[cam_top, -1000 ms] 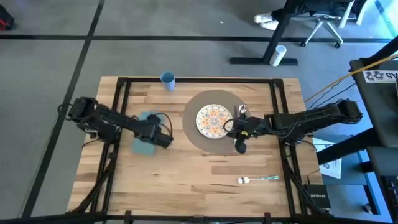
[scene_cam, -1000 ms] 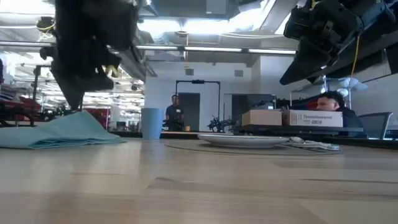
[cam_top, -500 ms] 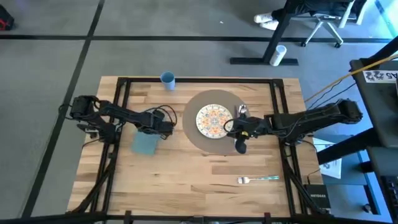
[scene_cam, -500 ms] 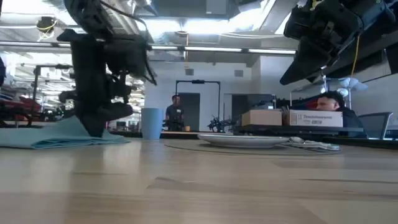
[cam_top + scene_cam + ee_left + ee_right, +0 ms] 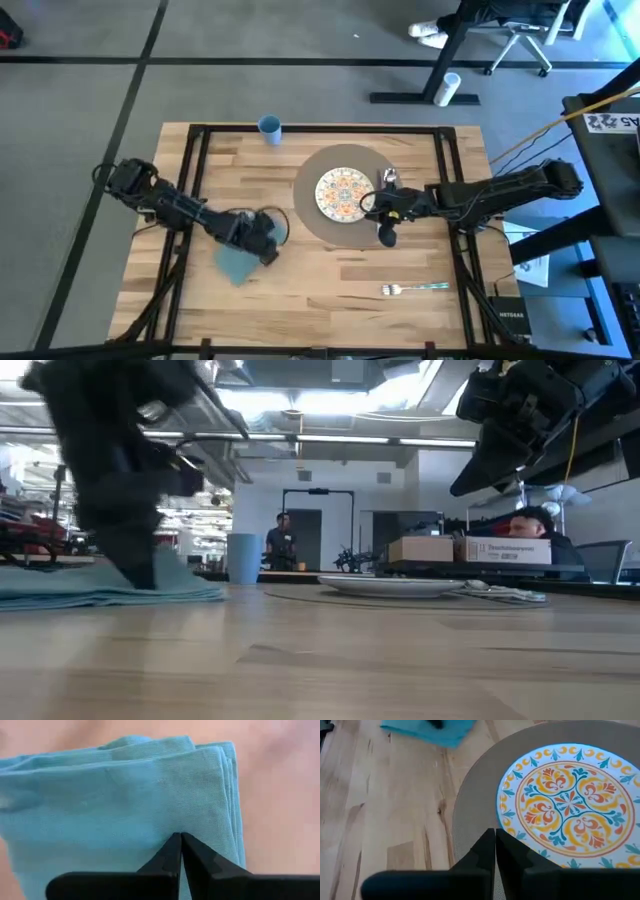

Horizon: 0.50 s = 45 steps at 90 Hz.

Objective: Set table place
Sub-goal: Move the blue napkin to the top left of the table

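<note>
Round grey-brown placemat point(image 5: 347, 196) lies mid-table under the patterned plate point(image 5: 344, 193). Beside it, the left gripper point(image 5: 180, 840), fingers together, pins the folded teal napkin point(image 5: 120, 810); dragging may bunch it. The right gripper point(image 5: 495, 837) hangs closed above the placemat.

1. My left gripper point(image 5: 268, 240) sits on the teal napkin point(image 5: 238, 262), left of the placemat point(image 5: 345, 231); bare table point(image 5: 330, 290) lies open near of it.
2. Right of that, a fork point(image 5: 413, 289) blocks the near right.
3. My right gripper point(image 5: 368, 204) (fingers together) overhangs the plate point(image 5: 340, 193).
4. A blue cup point(image 5: 269, 127) guards the far edge.
</note>
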{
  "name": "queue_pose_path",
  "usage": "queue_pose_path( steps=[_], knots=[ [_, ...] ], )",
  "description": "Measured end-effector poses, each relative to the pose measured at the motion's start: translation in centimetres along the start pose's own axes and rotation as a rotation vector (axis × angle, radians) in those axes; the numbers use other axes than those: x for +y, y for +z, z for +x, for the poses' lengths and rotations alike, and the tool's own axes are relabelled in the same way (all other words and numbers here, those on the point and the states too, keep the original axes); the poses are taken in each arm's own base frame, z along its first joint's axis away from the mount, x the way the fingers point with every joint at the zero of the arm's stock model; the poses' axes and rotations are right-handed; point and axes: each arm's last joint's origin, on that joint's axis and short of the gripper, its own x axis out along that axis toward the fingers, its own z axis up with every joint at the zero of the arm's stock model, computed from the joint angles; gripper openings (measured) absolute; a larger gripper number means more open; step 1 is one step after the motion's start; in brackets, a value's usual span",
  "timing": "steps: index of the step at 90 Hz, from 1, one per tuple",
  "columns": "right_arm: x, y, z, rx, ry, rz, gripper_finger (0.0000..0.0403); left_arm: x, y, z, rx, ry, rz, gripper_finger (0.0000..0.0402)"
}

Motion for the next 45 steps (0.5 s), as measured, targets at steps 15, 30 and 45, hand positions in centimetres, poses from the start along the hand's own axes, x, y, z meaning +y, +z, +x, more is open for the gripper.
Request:
queue_pose_path(
  steps=[15,30,45],
  knots=[
    [0.1,0.3,0.0,-0.032,0.012,0.002,0.0000,-2.2,-0.2,-1.9,-0.083,-0.057,0.051,0.0000],
    [0.2,0.5,0.0,-0.050,0.030,0.003,0.0000,-3.1,0.5,-3.5,-0.089,-0.041,0.053,0.0000],
    [0.2,0.4,0.2,-0.041,0.027,0.002,0.0000,-0.6,0.0,-5.3,0.028,0.272,-0.069,0.0000]
  ],
)
